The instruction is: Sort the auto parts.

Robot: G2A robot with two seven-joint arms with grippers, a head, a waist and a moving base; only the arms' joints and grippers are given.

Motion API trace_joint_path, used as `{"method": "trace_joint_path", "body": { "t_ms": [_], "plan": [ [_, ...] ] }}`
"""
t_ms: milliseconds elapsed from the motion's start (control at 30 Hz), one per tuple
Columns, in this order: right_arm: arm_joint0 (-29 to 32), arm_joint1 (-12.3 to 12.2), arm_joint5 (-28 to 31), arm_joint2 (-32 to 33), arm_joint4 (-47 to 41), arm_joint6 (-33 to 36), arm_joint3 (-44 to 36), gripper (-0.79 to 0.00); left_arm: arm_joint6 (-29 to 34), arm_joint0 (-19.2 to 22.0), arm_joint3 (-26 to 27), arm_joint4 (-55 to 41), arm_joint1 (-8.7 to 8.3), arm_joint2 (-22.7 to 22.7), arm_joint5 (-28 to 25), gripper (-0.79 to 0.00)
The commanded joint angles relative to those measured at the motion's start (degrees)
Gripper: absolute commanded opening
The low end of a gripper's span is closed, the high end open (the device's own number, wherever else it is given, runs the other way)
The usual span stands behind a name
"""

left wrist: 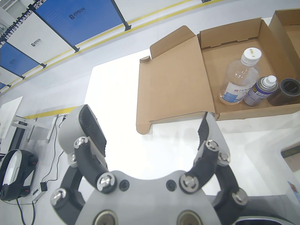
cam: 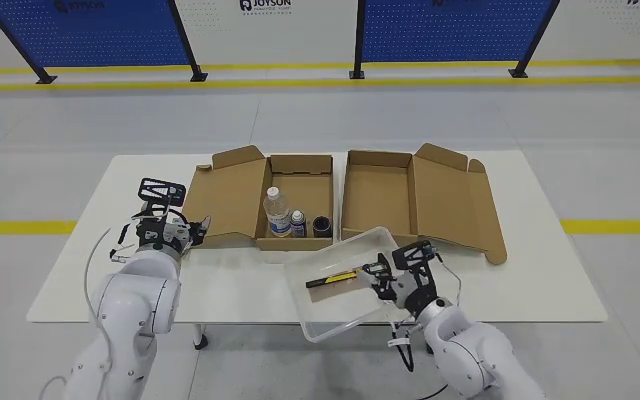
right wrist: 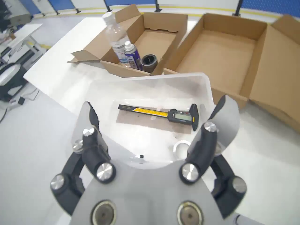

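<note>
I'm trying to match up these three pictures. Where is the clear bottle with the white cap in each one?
Top view: the clear bottle stands in the left cardboard box, near its front wall.
Left wrist view: the bottle is in that box, on the side nearest its opened lid.
Right wrist view: the bottle is in that box, beyond the clear tray.
Shared landmark: the spray can right beside it, then a dark cylinder.

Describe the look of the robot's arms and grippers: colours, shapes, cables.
Both arms, left arm and right arm, have smooth, rounded white shells, with thin cables looped at the wrists. The left gripper and right gripper match: silver-grey palm plate, black linkages with shiny round bolts, two grey-backed fingers with black ribbed pads.
</note>
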State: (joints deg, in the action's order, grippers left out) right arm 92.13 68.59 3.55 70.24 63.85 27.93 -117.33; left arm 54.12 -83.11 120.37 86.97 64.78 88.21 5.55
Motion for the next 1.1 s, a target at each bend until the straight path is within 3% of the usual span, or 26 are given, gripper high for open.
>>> {"method": "trace_joint_path", "body": {
  "t_ms": [0, 233, 867, 1067],
  "plan": [
    [-1.84, -0.20, 4.82, -0.16, 1.80, 0.20, 0.86, 0.000, 0.00, 0.00, 0.00, 0.00, 0.00, 0.00, 0.00, 0.000],
    [-7.23, -0.80, 18.08, -1.22, 6.20, 0.62, 6.11, 0.000, 0.00, 0.00, 0.00, 0.00, 0.00, 0.00, 0.00, 0.000],
    [-8.76, -0.75, 18.51, -1.78, 6.76, 0.98, 6.58, 0.000, 0.00, 0.00, 0.00, 0.00, 0.00, 0.00, 0.00, 0.000],
    [-15.77, -0.38, 16.72, -3.11, 3.96, 14.92, 6.40, 0.000, 0.00, 0.00, 0.00, 0.00, 0.00, 0.00, 0.00, 0.000]
  ]
}}
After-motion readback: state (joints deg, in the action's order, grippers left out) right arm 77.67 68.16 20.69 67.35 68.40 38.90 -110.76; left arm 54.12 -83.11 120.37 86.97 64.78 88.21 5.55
